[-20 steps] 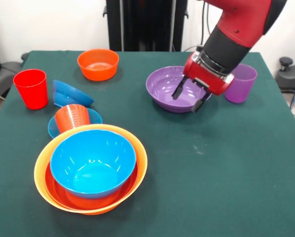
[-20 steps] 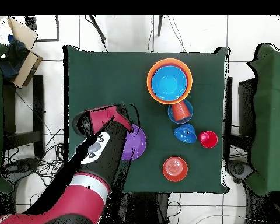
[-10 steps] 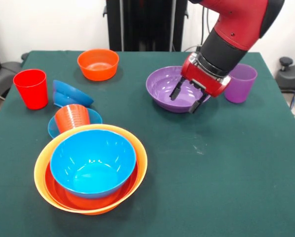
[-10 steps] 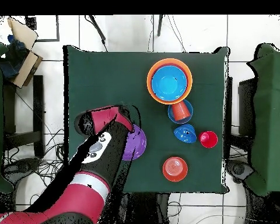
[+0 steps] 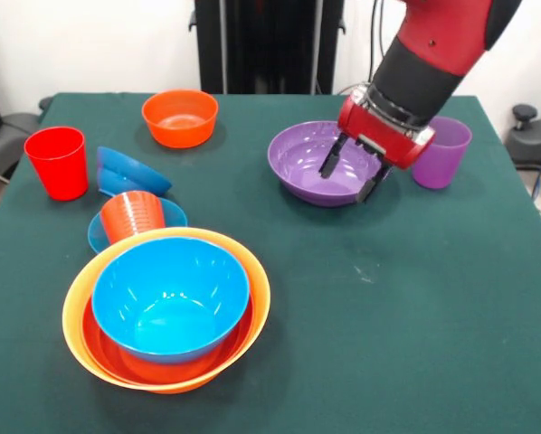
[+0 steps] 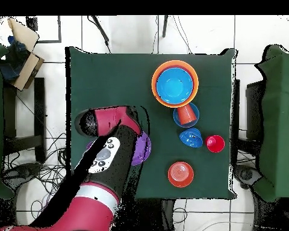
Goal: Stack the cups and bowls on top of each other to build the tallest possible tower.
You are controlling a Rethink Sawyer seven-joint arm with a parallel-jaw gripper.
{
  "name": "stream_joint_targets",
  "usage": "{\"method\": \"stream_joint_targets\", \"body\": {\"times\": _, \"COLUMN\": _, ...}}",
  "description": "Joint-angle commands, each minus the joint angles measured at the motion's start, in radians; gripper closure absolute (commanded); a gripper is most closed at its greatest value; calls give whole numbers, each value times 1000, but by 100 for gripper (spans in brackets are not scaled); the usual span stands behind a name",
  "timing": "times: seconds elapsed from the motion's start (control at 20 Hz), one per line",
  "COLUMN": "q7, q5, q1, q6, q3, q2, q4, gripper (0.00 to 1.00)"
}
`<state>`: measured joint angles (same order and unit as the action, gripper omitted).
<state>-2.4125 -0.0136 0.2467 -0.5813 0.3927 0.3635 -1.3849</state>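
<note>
My gripper (image 5: 350, 176) is open and hangs over the right half of the large purple bowl (image 5: 298, 158), with its fingertips (image 5: 329, 165) near the bowl's inside and nothing between them. A purple cup (image 5: 441, 152) stands just right of it. The tower sits front left. It is a yellow-orange bowl (image 5: 252, 271) holding a red-orange bowl (image 5: 108, 348) and a light blue bowl (image 5: 171, 303). An orange-red cup (image 5: 130, 217) lies tipped in a small light blue bowl (image 5: 173, 215). A dark blue bowl (image 5: 126, 172) leans on its side beside the red cup (image 5: 57, 163). A small orange bowl (image 5: 180, 117) stands at the back.
In the overhead view the arm covers most of the purple bowl (image 6: 144, 147), and the tower (image 6: 174, 84) is near the table's far edge. A cardboard box (image 6: 20, 45) sits off the table at the upper left.
The gripper has shifted slightly towards the purple cup over the purple bowl and stays open. The arm has swung and now hides more of the bowl from above. No bowl or cup moved.
</note>
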Motion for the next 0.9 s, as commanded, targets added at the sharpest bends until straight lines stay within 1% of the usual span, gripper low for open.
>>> {"method": "stream_joint_targets", "body": {"times": 0.05, "q7": 45, "q5": 53, "q1": -63, "q6": -180, "q3": -161, "q2": 194, "q4": -77, "gripper": 0}}
{"method": "stream_joint_targets", "body": {"times": 0.1, "q7": 57, "q5": 53, "q1": -69, "q6": -204, "q3": -164, "q2": 218, "q4": -80, "gripper": 0}}
{"method": "stream_joint_targets", "body": {"times": 0.3, "q7": 84, "q5": 50, "q1": -91, "q6": -249, "q3": -182, "q2": 276, "q4": -96, "gripper": 0}}
{"method": "stream_joint_targets", "body": {"times": 0.6, "q7": 121, "q5": 32, "q1": -127, "q6": -301, "q3": -207, "q2": 330, "q4": -95, "gripper": 0}}
{"method": "stream_joint_targets", "body": {"times": 0.65, "q7": 121, "q5": 26, "q1": -129, "q6": -297, "q3": -207, "q2": 333, "q4": -96, "gripper": 0}}
{"method": "stream_joint_targets", "body": {"times": 0.75, "q7": 126, "q5": 18, "q1": -142, "q6": -255, "q3": -221, "q2": 338, "q4": -122, "gripper": 0}}
{"method": "stream_joint_targets", "body": {"times": 0.9, "q7": 166, "q5": 13, "q1": -189, "q6": -170, "q3": -269, "q2": 353, "q4": -182, "gripper": 0}}
